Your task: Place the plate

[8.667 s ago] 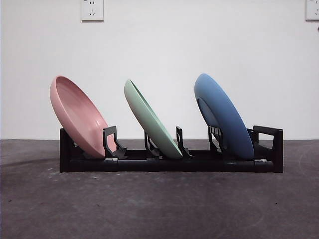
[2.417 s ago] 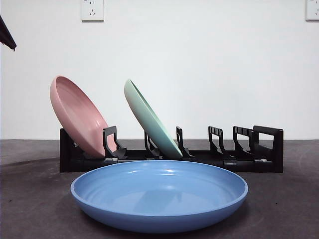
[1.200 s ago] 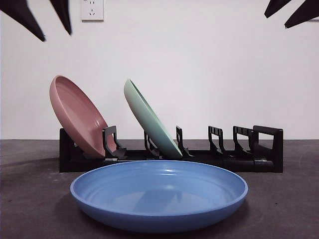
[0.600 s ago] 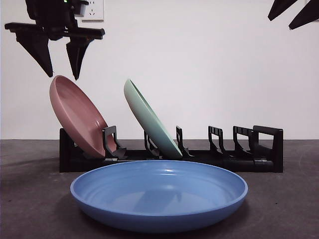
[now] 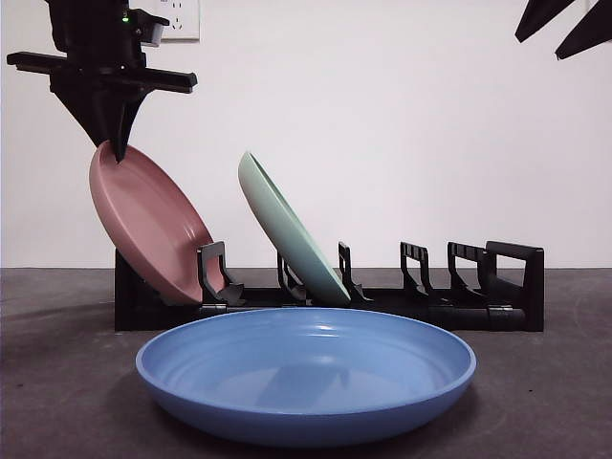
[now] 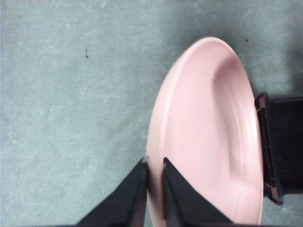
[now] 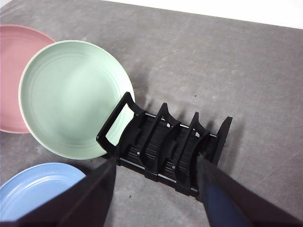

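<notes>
Now the left end effector [image 6: 154,163] has moved in and pinched the pink plate's [image 5: 143,225] top rim, tilting it

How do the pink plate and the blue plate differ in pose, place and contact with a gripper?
The pink plate leans tilted in the black rack; the blue plate lies flat on the table, in front of the rack. The left gripper is shut on the pink plate's upper rim; nothing touches the blue plate. Both are round with raised rims.

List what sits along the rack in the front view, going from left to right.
left gripper clamped on the pink plate's rim → pink plate → green plate → bare slots at the black rack's right end.
</notes>
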